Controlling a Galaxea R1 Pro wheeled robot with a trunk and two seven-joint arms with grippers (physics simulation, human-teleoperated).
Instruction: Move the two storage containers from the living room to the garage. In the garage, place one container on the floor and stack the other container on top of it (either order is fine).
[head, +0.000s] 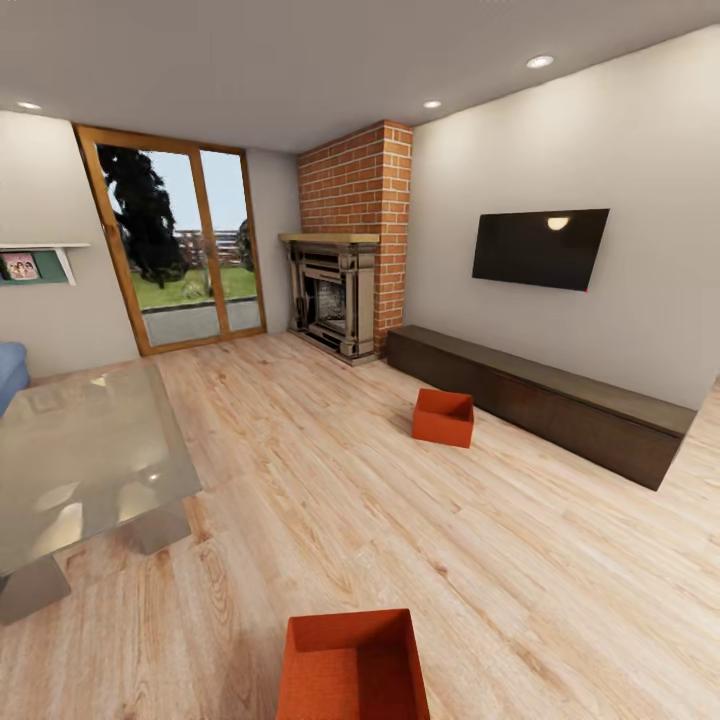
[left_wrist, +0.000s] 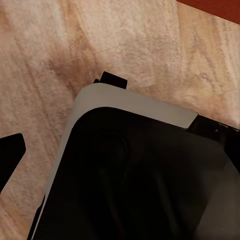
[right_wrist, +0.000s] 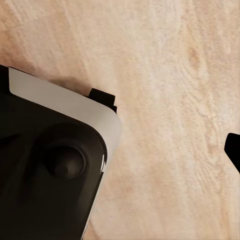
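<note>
From the head camera I am looking across the living room, and at the far left I see a small wall shelf (head: 40, 262) with a framed photo, a sliver of blue sofa (head: 10, 372) below it, and a glass-topped table (head: 85, 455) standing on the light wood plank floor (head: 330, 480). Next comes the wood-framed glass door (head: 180, 245) with grass and a tree outside, then the red brick fireplace (head: 345, 270) in the corner. One orange-red storage container (head: 352, 665) lies open side up on the planks at the near edge of my view, just in front of me, and the second container (head: 443, 417) sits farther out on the floor, close beside the long dark low cabinet (head: 540, 400) but not touching it. Above the cabinet hangs the black TV (head: 540, 248) on the white wall. My left wrist camera looks down past the robot's dark, white-edged base (left_wrist: 135, 170) to the planks, with a dark fingertip (left_wrist: 11, 150) at one edge and a strip of orange-red container at a corner, well clear of that finger. The right wrist camera shows the base (right_wrist: 50, 170) again over bare planks, with a dark fingertip (right_wrist: 233, 149) at the frame edge. I cannot tell whether either set of fingers is released or clenched; nothing shows near them.
</note>
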